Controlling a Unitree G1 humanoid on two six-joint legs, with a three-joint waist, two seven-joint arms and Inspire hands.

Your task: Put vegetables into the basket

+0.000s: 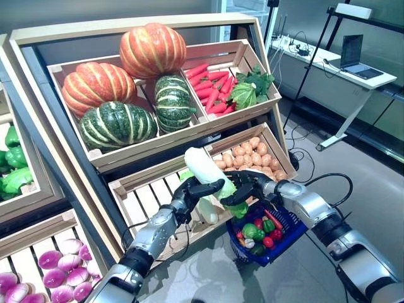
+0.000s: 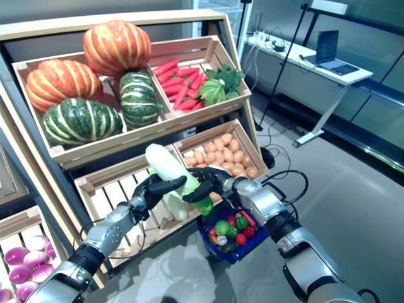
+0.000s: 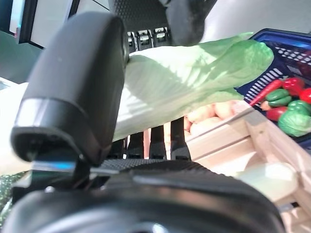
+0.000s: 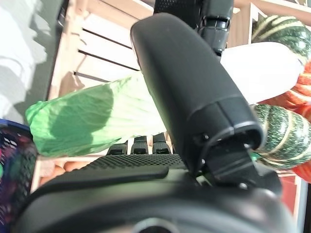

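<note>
Only the left hand (image 1: 189,194) curls round the cabbage (image 1: 208,172), held above the basket (image 1: 291,228); it looks light, its leaves soft beyond the fingers, so the firm white stalk seems safest.

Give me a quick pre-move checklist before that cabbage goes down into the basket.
1. Left hand fingers curled round the napa cabbage: ok.
2. Right hand gripping its leafy end: not yet, still open.
3. Cabbage lifted clear of the slatted crate: ok.
4. Blue basket below the right hand, within reach: ok.
5. Room in the basket: cannot tell; small vegetables already fill much of it.
6. What supports the basket: cannot tell.
</note>
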